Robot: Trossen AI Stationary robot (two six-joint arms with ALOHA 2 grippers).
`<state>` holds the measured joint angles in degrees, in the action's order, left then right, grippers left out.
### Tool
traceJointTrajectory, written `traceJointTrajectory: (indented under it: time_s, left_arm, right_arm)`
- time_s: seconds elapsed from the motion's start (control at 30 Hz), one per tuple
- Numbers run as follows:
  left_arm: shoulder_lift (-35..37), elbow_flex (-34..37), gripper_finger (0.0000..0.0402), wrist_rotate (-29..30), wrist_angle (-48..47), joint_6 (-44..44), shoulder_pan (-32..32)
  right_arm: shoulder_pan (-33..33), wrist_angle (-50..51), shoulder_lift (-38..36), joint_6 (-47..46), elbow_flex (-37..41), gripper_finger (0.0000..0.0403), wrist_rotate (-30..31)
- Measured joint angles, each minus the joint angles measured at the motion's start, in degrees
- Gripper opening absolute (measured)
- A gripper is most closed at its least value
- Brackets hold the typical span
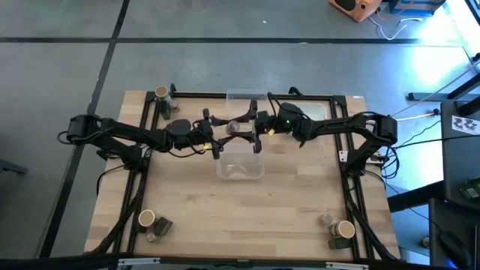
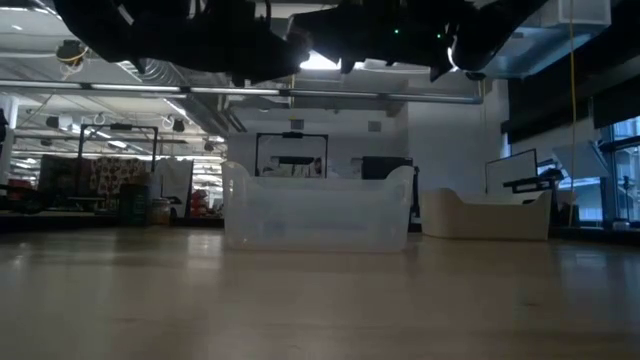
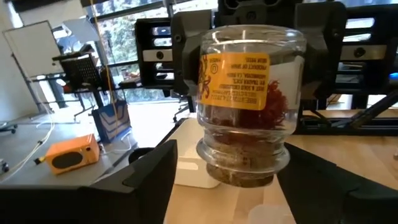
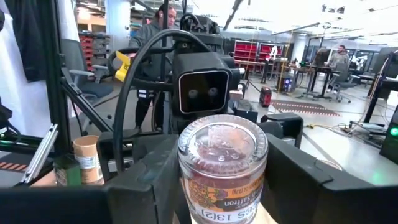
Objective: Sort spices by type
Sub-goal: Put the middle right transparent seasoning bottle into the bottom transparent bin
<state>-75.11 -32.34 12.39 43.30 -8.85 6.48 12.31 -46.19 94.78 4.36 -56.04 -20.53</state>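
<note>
both arms meet just above the clear bin [image 1: 241, 169]. right gripper [image 1: 251, 126] is clamped round a small glass saffron jar [image 4: 222, 167]; left gripper [image 1: 212, 136] fingers sit apart either side. glass looks slick and breakable, grip mid-body.

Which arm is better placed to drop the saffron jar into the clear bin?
Probably right: the right gripper already clamps the jar near the clear bin; the left gripper faces it, open.

Ten spice containers [image 1: 161, 94], three bins [image 1: 241, 169]
</note>
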Motion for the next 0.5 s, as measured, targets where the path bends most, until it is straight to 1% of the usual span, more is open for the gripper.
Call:
traceJointTrajectory:
  time_s: [0.33,0.5]
  left_arm:
    - [0.0,0.1,0.0141,0.5,0.0,-4.1,-1.3]
    - [0.0,0.1,0.0105,0.5,-0.4,-4.9,-1.5]
  right_arm:
    - [-0.3,0.8,-0.1,0.5,-0.1,0.0195,0.6]
    - [-0.3,1.0,-0.1,0.5,-0.1,0.02,0.5]
